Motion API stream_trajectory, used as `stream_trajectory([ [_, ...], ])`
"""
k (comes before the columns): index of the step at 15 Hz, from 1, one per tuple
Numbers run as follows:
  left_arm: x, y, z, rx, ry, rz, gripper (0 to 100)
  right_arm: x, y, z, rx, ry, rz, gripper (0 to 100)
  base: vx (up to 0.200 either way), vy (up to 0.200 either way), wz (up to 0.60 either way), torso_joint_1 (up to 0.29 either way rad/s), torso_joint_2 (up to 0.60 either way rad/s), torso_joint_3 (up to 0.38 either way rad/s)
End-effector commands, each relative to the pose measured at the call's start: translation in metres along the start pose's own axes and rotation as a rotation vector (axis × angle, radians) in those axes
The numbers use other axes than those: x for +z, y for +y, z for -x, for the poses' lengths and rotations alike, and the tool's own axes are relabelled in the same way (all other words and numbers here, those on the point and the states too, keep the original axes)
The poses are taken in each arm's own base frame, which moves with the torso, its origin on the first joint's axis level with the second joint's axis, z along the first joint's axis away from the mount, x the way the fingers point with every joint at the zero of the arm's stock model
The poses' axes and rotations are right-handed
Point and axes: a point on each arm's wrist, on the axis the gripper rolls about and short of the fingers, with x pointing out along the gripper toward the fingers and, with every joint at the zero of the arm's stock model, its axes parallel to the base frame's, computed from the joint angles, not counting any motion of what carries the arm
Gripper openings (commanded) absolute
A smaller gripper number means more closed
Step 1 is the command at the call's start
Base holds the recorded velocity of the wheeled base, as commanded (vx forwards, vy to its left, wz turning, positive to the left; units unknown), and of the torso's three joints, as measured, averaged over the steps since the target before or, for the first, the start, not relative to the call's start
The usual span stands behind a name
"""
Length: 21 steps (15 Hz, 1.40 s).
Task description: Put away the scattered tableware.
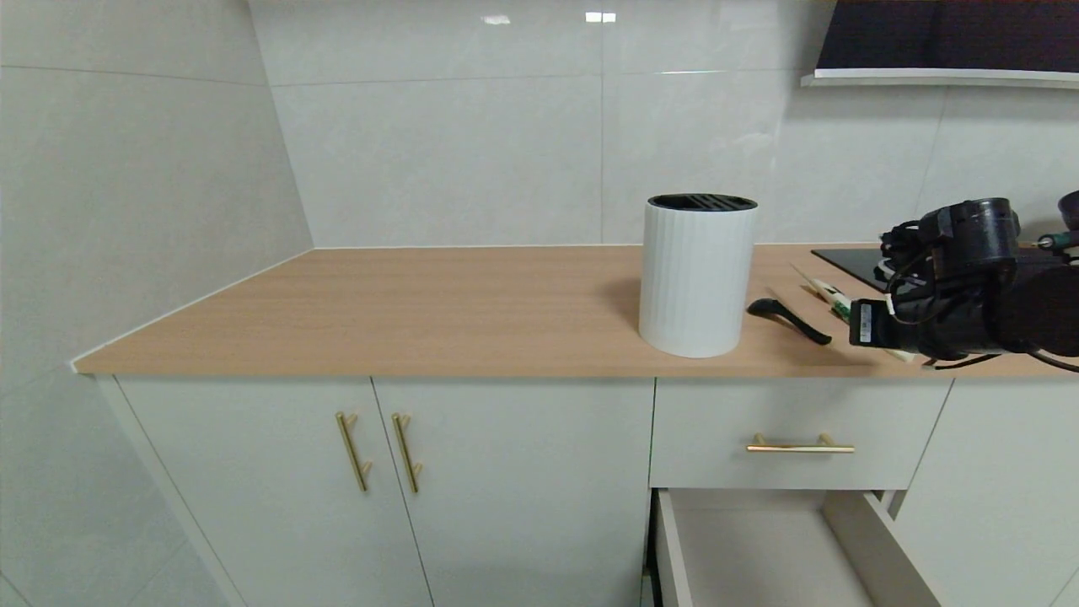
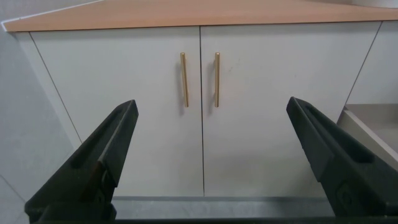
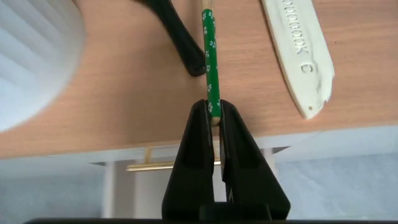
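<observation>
A green chopstick (image 3: 211, 56) with small white flowers lies on the wooden counter (image 1: 421, 312), and my right gripper (image 3: 213, 116) is shut on its near end, close to the counter's front edge. Beside it lie a black utensil handle (image 3: 178, 38) and a white flat utensil (image 3: 297, 57). In the head view these pieces, the black handle (image 1: 788, 319) and the chopstick (image 1: 834, 301), sit just right of a white ribbed holder (image 1: 695, 278) with a black slotted top. My left gripper (image 2: 211, 158) hangs open below counter height, facing the cabinet doors (image 2: 202, 106).
A drawer (image 1: 759, 548) stands pulled out under the counter on the right, below a closed drawer with a gold handle (image 1: 799, 446). A black hob (image 1: 847, 261) sits at the back right. Tiled walls bound the counter behind and on the left.
</observation>
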Motion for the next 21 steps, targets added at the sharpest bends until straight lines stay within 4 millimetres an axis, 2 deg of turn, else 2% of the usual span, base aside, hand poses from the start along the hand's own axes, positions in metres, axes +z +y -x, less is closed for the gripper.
stream_trajectory([
  [1, 0.0, 0.0, 0.0, 0.0, -0.001, 0.0, 100, 0.01, -0.003, 0.054, 0.04, -0.097, -0.067, 0, 0.0, 0.0, 0.0, 0.0, 0.0, 0.0],
  [3, 0.0, 0.0, 0.0, 0.0, -0.001, 0.0, 100, 0.002, -0.009, 0.096, 0.059, -0.134, -0.07, 0, 0.0, 0.0, 0.0, 0.0, 0.0, 0.0],
  [4, 0.0, 0.0, 0.0, 0.0, -0.001, 0.0, 100, 0.001, -0.01, 0.103, 0.065, -0.136, -0.07, 0, 0.0, 0.0, 0.0, 0.0, 0.0, 0.0],
  [5, 0.0, 0.0, 0.0, 0.0, -0.001, 0.0, 100, -0.006, -0.016, 0.131, 0.087, -0.094, -0.066, 0, 0.0, 0.0, 0.0, 0.0, 0.0, 0.0],
  [6, 0.0, 0.0, 0.0, 0.0, -0.001, 0.0, 100, -0.008, -0.017, 0.138, 0.103, -0.075, -0.063, 0, 0.0, 0.0, 0.0, 0.0, 0.0, 0.0],
  [7, 0.0, 0.0, 0.0, 0.0, -0.001, 0.0, 100, -0.017, -0.022, 0.166, 0.228, -0.024, -0.06, 0, 0.0, 0.0, 0.0, 0.0, 0.0, 0.0],
  [8, 0.0, 0.0, 0.0, 0.0, -0.001, 0.0, 100, -0.024, -0.026, 0.177, 0.328, -0.01, -0.058, 0, 0.0, 0.0, 0.0, 0.0, 0.0, 0.0],
  [9, 0.0, 0.0, 0.0, 0.0, -0.001, 0.0, 100, -0.026, -0.027, 0.18, 0.351, -0.006, -0.055, 0, 0.0, 0.0, 0.0, 0.0, 0.0, 0.0],
  [11, 0.0, 0.0, 0.0, 0.0, -0.001, 0.0, 100, -0.048, -0.031, 0.186, 0.366, 0.01, 0.045, 0, 0.0, 0.0, 0.0, 0.0, 0.0, 0.0],
  [16, 0.0, 0.0, 0.0, 0.0, -0.001, 0.0, 100, -0.058, -0.03, 0.196, 0.407, -0.008, 0.121, 0, 0.0, 0.0, 0.0, 0.0, 0.0, 0.0],
  [21, 0.0, 0.0, 0.0, 0.0, -0.001, 0.0, 100, -0.071, -0.022, 0.192, 0.459, 0.039, 0.185, 0, 0.0, 0.0, 0.0, -0.036, 0.09, 0.056],
])
